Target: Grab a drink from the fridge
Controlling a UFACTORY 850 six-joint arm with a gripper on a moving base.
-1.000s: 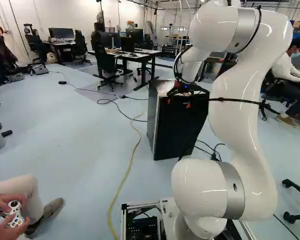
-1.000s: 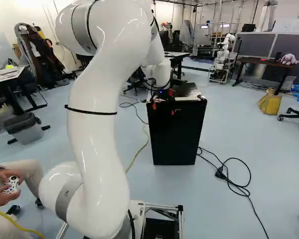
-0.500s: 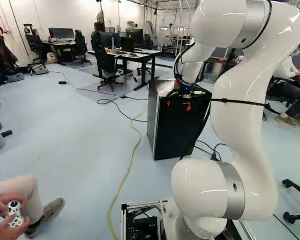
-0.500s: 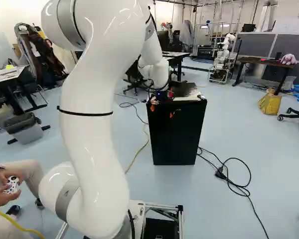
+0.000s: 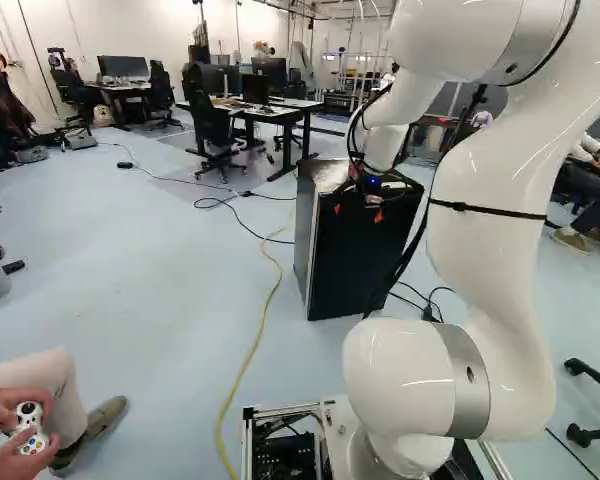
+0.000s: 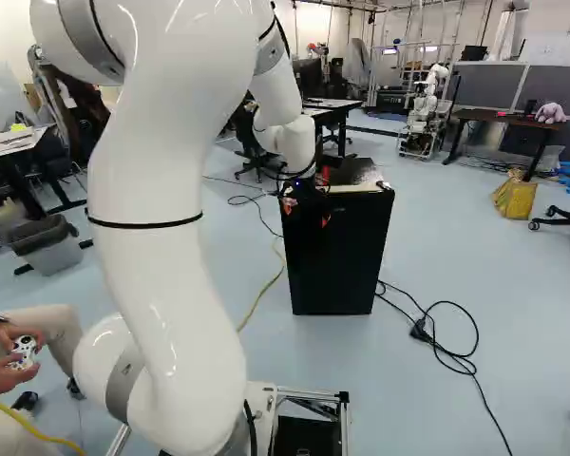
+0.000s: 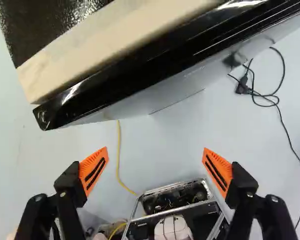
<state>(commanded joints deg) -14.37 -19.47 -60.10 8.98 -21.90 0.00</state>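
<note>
The hand (image 5: 358,211) is spread wide, with nothing gripped. In the wrist view, the black fridge (image 7: 105,50) is seen at twelve o'clock from it.

The room is bright, and the light looks like it comes from up high. The white arm (image 6: 161,304) is shiny, with thin white streaks of glare on its round parts. The pale floor (image 5: 160,270) glows softly, and it gets darker under the desk (image 5: 280,113). The far wall (image 5: 130,30) is very bright, nearly plain white in places. The front of the fridge (image 5: 355,260) is so dark in both base views that it is hard to see much on it. In the wrist view, its black edge has bright white shines, its bumpy dark top sparkles, and its pale strip looks a bit smudgy.
</note>
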